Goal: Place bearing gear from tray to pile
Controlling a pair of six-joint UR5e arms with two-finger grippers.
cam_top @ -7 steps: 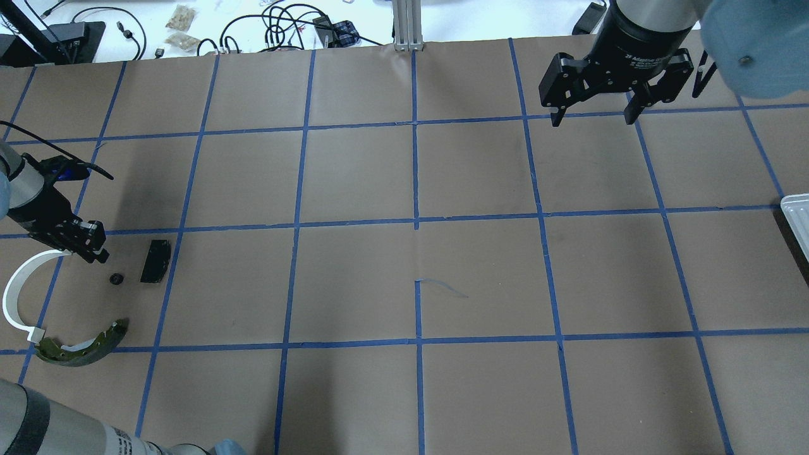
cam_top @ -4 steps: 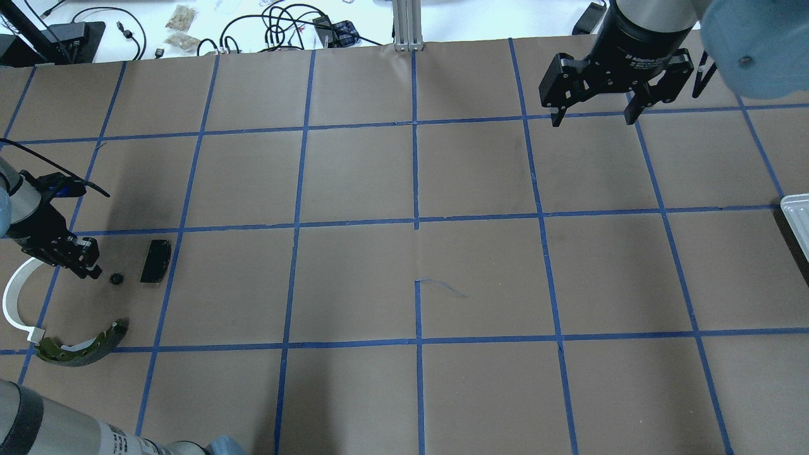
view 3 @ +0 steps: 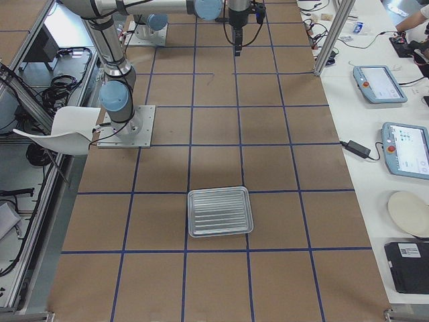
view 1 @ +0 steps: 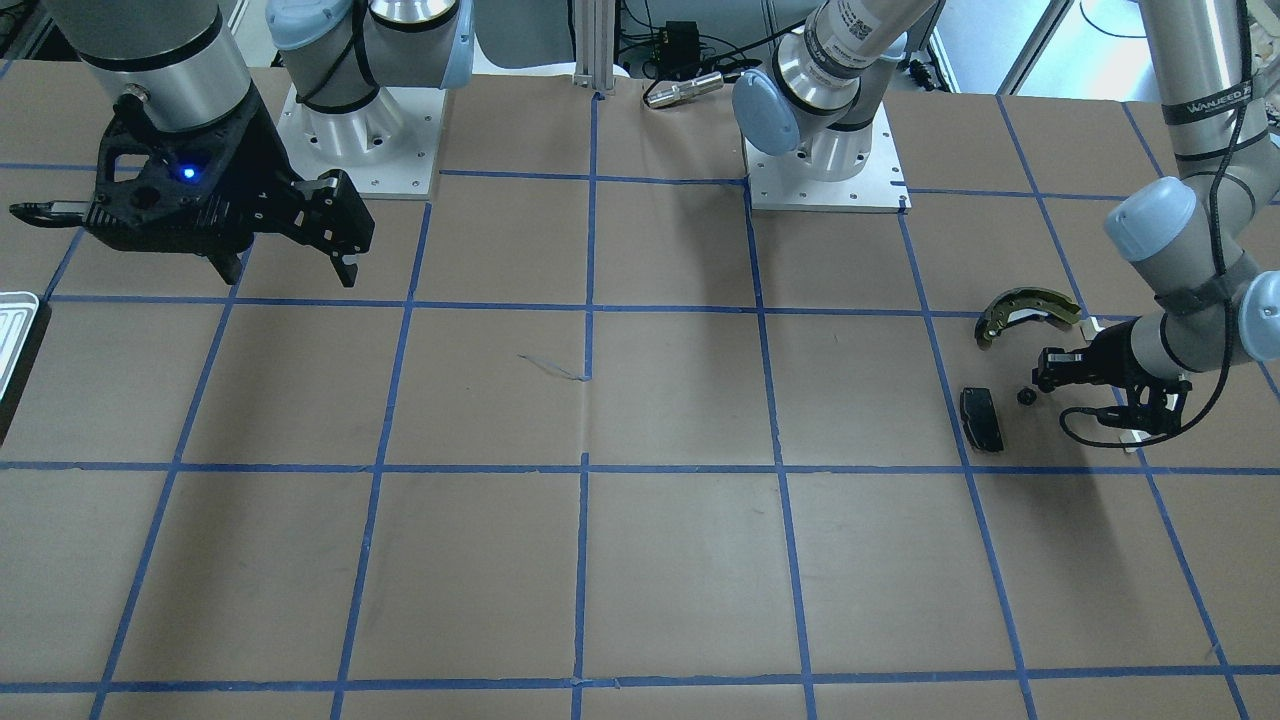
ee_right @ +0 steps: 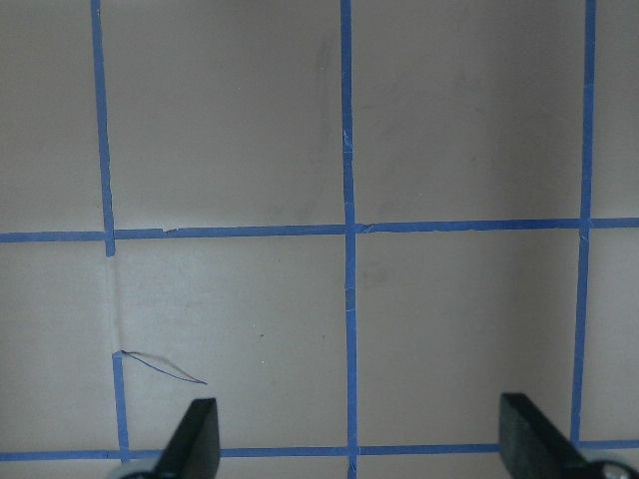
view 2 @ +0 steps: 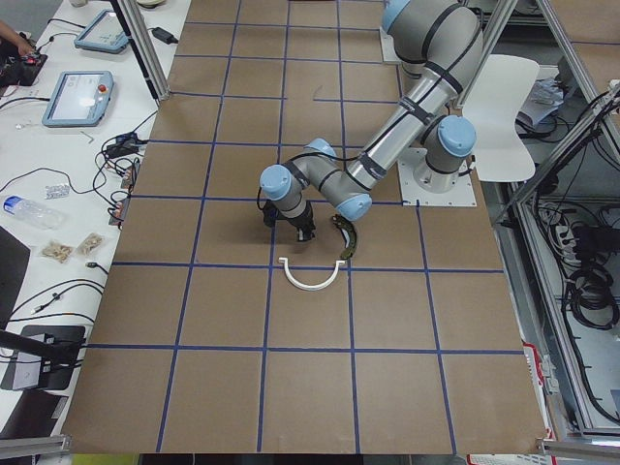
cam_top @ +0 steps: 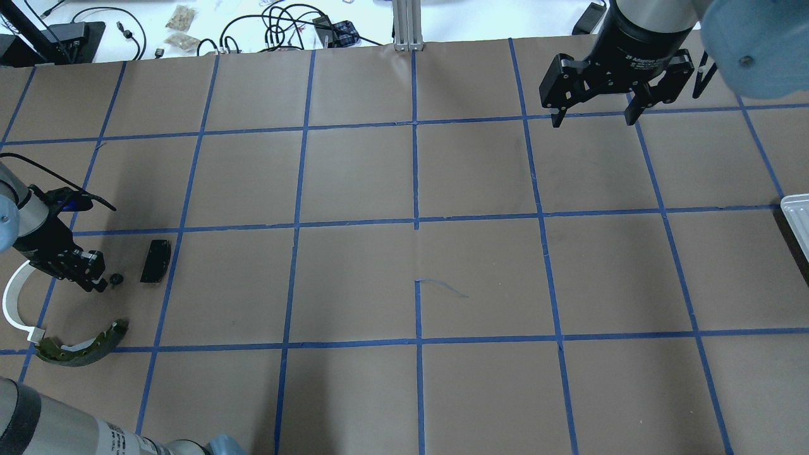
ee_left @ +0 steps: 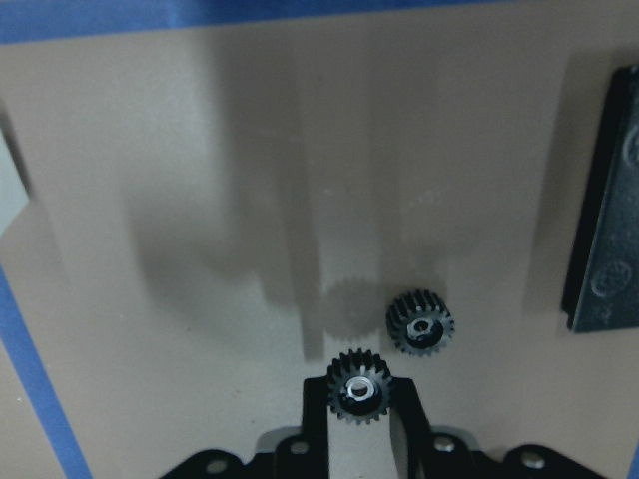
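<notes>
My left gripper (ee_left: 360, 399) is shut on a small black bearing gear (ee_left: 360, 389) and holds it low over the paper. A second black gear (ee_left: 419, 324) lies on the table just beyond it; this one also shows in the overhead view (cam_top: 115, 278). Around it is the pile: the black brake pad (cam_top: 155, 260), the white plastic arc (cam_top: 11, 302) and the brass-and-black brake shoe (cam_top: 81, 346). My left gripper (cam_top: 96, 283) is between the arc and the lying gear. The silver tray (view 3: 220, 211) is empty, far right. My right gripper (cam_top: 591, 117) is open and empty.
Brown paper with a blue tape grid covers the table (cam_top: 417, 278). Cables and small bags lie beyond the far edge (cam_top: 278, 25). The tray's corner (cam_top: 797, 218) shows at the overhead view's right edge. Both arm bases (view 1: 820, 150) stand at the robot's side.
My left gripper has moved toward the robot's side and lower, ending right beside the gear that lies on the table. The right arm and the pile parts have not moved.
</notes>
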